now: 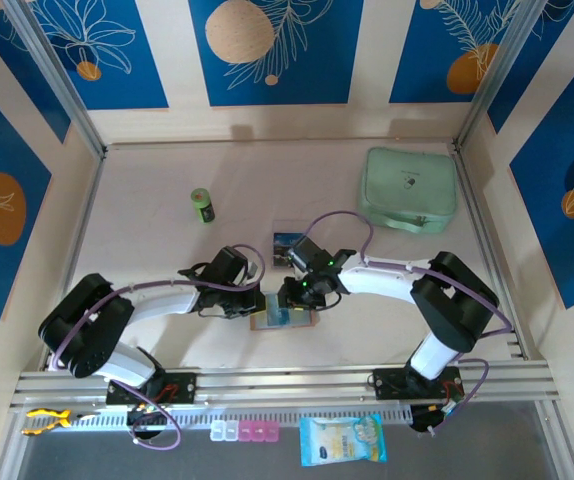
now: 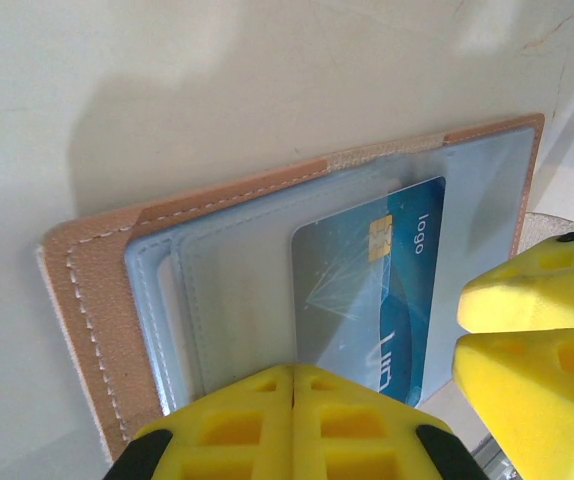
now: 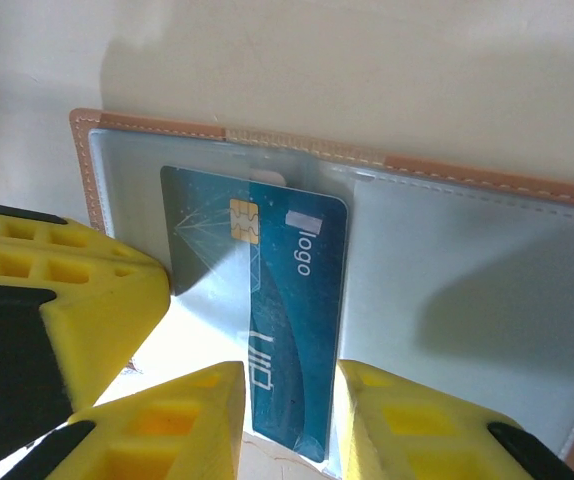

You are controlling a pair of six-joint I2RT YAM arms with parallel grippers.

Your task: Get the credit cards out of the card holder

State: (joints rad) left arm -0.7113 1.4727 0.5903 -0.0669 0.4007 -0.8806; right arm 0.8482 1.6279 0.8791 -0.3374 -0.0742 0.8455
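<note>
The card holder [image 1: 282,320] is lying open and flat on the table [image 1: 147,230], just in front of both arms, with its clear grey-blue pockets facing up. The two grippers are meeting over it from either side.

The left gripper [image 2: 293,385] is sitting with its yellow fingers almost closed, its tips apparently pinching the near edge of the tan holder [image 2: 87,290]. A blue chip card [image 2: 367,290] is lying in the pockets just beyond and to the right of those tips.

The right gripper [image 3: 292,385] is standing partly open, its two fingers straddling the near end of the same blue card [image 3: 287,300], one finger along each long edge. Whether the pads are actually touching the card cannot be told. The rest of the card is reaching away from the gripper into the holder [image 3: 447,290].

A larger picture-printed item [image 1: 287,243] is lying loose on the table just beyond the holder. A mint-green case [image 1: 410,188] is sitting well off to the far right.
</note>
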